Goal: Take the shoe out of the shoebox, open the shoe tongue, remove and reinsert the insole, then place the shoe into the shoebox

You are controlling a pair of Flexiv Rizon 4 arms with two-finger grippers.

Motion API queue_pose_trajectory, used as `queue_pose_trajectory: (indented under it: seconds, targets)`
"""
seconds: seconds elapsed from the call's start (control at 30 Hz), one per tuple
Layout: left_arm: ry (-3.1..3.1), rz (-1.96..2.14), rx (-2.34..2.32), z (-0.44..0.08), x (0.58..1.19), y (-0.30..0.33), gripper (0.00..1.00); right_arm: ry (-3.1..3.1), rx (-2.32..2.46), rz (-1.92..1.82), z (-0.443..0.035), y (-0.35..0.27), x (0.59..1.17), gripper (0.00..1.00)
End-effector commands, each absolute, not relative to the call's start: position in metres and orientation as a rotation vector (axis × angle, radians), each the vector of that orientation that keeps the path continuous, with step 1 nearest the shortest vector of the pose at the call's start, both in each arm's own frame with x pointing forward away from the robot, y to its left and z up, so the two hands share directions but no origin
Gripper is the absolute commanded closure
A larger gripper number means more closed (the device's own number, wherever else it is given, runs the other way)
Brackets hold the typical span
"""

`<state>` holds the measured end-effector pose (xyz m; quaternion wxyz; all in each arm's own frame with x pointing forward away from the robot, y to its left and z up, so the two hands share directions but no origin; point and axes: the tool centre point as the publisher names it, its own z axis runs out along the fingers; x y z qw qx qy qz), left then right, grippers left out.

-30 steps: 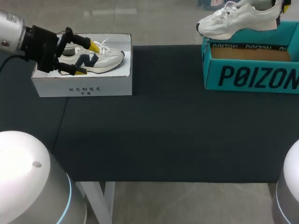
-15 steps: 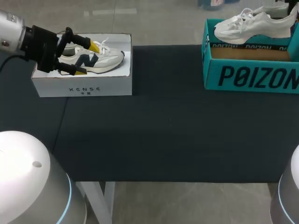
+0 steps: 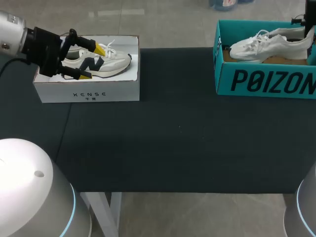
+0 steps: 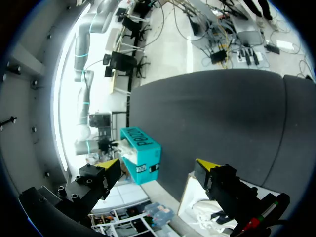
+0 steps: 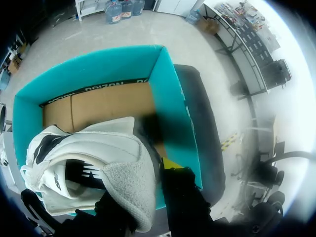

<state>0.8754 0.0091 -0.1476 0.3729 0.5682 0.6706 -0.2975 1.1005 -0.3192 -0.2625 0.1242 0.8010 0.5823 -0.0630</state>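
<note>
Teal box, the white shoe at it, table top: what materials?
Teal box: cardboard, matte print outside, bare brown floor inside. White shoe: seemingly textile with smooth synthetic panels; heel patch looks fuzzy, suede-like. Table top: dark matte cover, perhaps felt or fabric; no shine.

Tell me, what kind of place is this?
Probably a robot test lab, not a shop. On a dark table stand a white box and a teal box, each holding a shoe; the left gripper hangs open over the navy-marked shoe, the right gripper grips the white shoe.
</note>
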Motion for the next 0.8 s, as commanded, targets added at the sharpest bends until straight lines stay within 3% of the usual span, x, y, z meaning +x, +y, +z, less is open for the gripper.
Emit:
queue_pose_trajectory:
  seconds: [0.03,0.8]
  targets:
    - [1.72,-0.761,1.458,-0.147,0.876,0.009,0.0,1.696,2.331,-0.184,-0.276,-0.321,1.098,1.0]
    - [1.72,-0.761,1.458,-0.147,0.876,0.009,0.0,1.668,2.381,-0.263,-0.347,-0.332,1.086,1.0]
